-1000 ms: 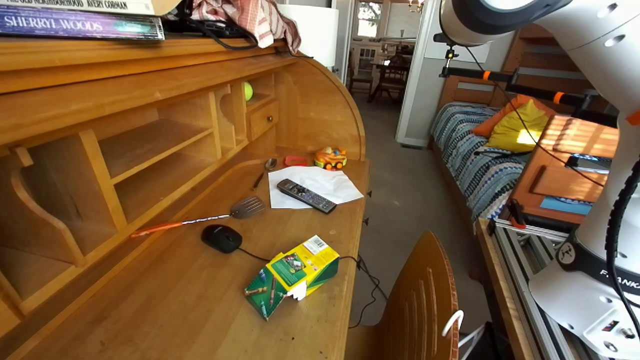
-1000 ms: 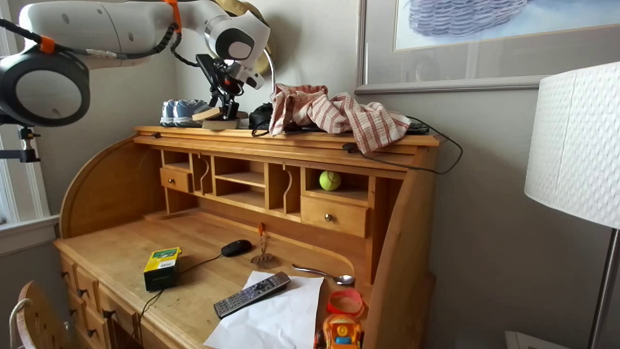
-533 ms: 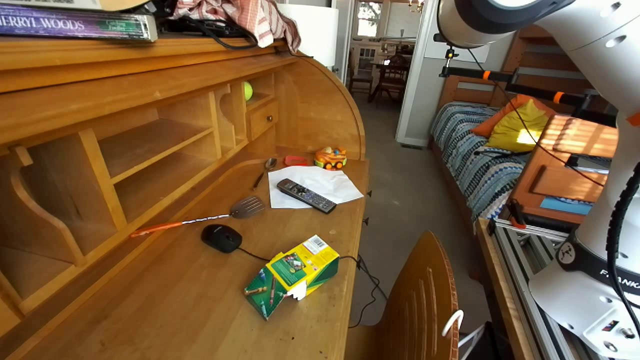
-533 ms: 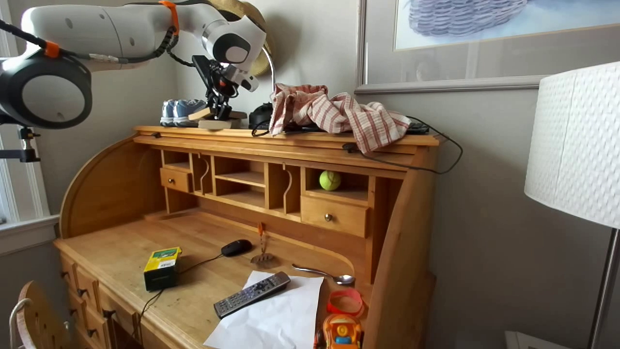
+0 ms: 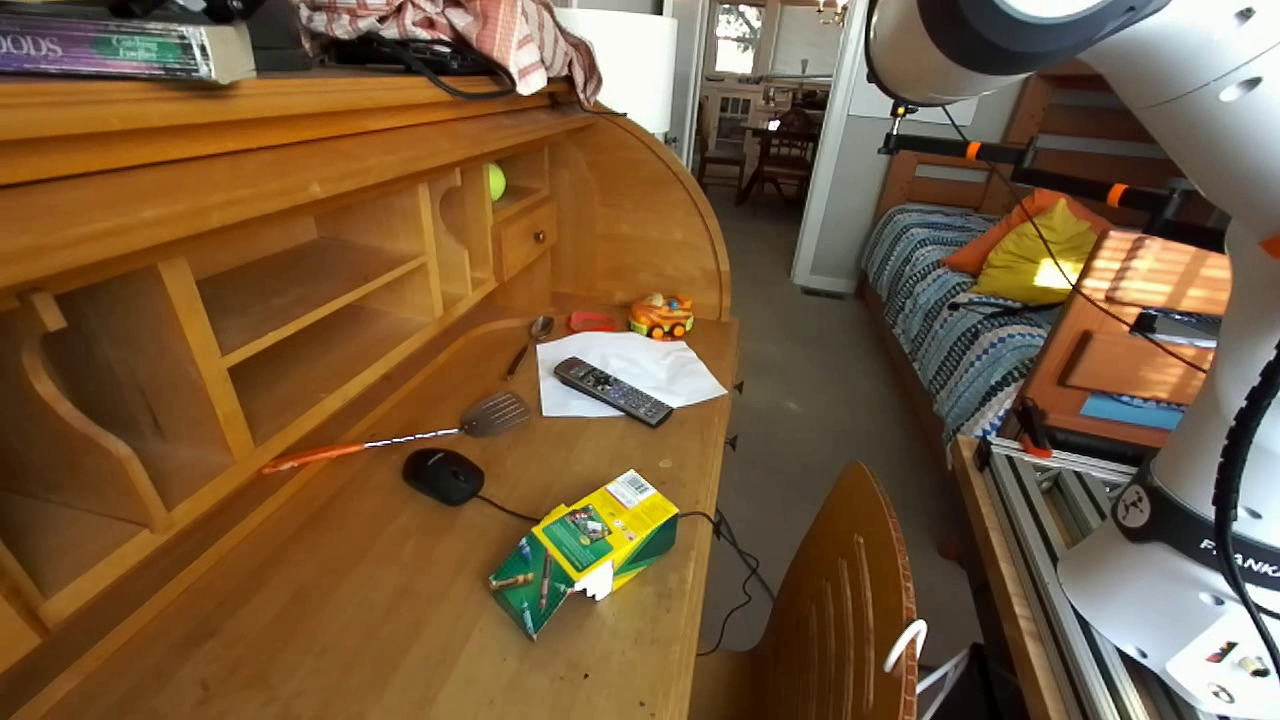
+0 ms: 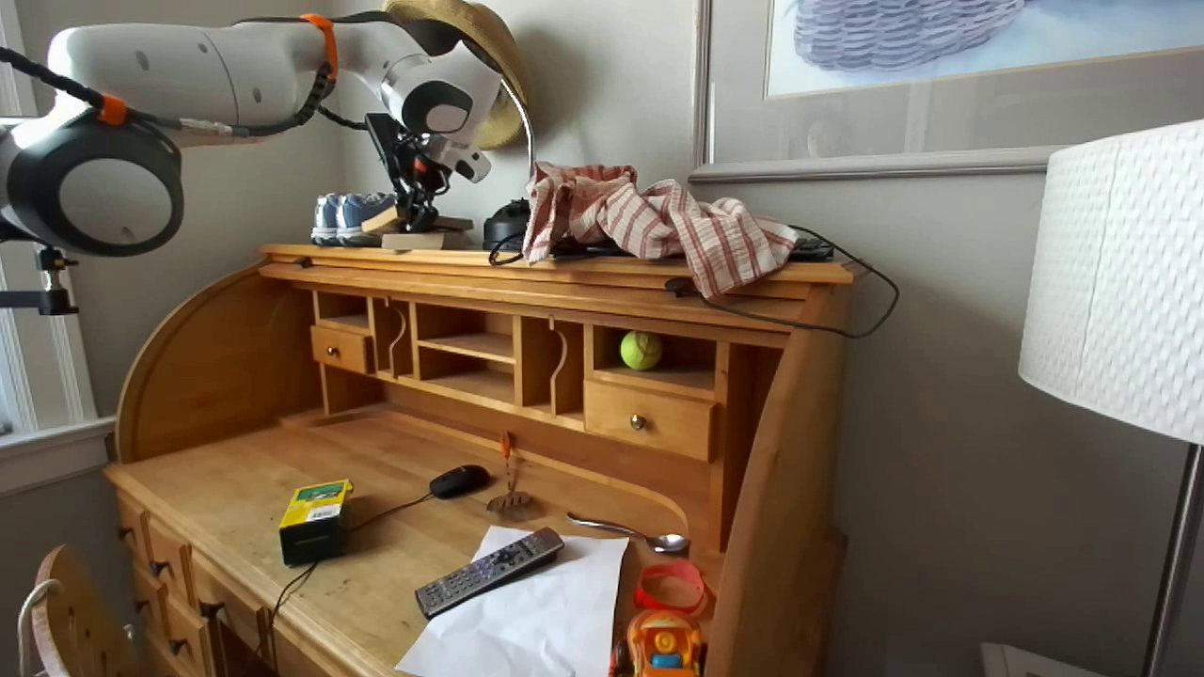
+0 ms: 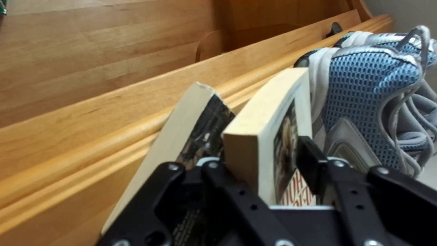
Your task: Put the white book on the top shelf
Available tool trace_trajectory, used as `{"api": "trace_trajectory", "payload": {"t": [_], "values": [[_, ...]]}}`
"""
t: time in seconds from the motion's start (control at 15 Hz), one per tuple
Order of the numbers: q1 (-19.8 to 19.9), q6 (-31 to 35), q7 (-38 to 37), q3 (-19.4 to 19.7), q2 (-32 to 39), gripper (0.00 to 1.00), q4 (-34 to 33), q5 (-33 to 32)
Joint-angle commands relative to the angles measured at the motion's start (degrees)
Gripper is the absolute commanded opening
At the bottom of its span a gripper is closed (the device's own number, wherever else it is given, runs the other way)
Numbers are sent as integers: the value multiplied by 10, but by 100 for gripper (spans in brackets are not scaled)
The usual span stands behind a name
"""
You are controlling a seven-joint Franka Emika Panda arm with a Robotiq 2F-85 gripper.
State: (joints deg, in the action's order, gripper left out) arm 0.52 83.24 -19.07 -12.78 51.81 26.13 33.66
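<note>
End effector (image 7: 264, 159), black and jointed, clamped on the white book (image 7: 266, 136): a chunky paperback, cream page block with smooth, slightly curved edges, white cover carrying a dark picture and red-brown capitals. Book held tilted over the top shelf (image 6: 602, 271), a long honey-coloured board with rounded moulding. Lower end hidden in the wrist view; cannot tell whether it touches anything beneath.

To its left there, a second book (image 7: 175, 140), dark pictured cover, pale page edge, worn corner, lying slantwise. In an exterior view, a paperback (image 5: 110, 48) with purple spine and pale lettering sits flat on the board; whether the same volume, cannot tell.

Just beside the white book: running shoes (image 7: 368, 82), blue honeycomb mesh, silvery trim, looped lace. Farther along, a rumpled red-and-white cloth (image 6: 649, 221) droops over the front edge.

Below, the desk (image 5: 350, 620): warm, straight-grained wood, curved sides. Fuzzy tennis ball (image 6: 641, 350) in a square-cut pigeonhole (image 6: 687, 378). On the surface: crumpled green-and-yellow box (image 5: 600, 530), rounded black mouse (image 5: 443, 477), slotted spatula (image 5: 495, 415) with orange handle, smooth metal spoon (image 6: 670, 543), white paper sheet (image 5: 660, 360) under a long button-studded remote (image 5: 612, 392), red ring (image 6: 671, 602), stubby orange toy car (image 5: 661, 317).
</note>
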Motion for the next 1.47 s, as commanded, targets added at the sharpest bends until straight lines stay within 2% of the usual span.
{"api": "trace_trajectory", "payload": {"t": [0.0, 0.07, 0.13, 0.2, 0.27, 0.47, 0.67, 1.07, 1.13, 1.2, 1.4], "values": [[13, 4, -7, -12, -8, 80, 8, -6], [19, 2, -4, -15, -11, 74, 9, -3], [23, -3, -2, -15, -14, 44, 9, -4], [29, -13, 5, -18, -17, 49, 10, -3], [33, -19, 16, -19, -20, 48, 8, -5], [40, -24, 34, -20, -31, 23, 5, -7], [40, -26, 47, -11, -47, 1, 6, -21], [43, -37, 56, -16, -63, 0, 9, -33], [47, -49, 60, -22, -65, 10, 10, -26], [49, -61, 69, -27, -68, 27, 9, -22], [60, -112, 119, -37, -92, 47, 8, -20]]}}
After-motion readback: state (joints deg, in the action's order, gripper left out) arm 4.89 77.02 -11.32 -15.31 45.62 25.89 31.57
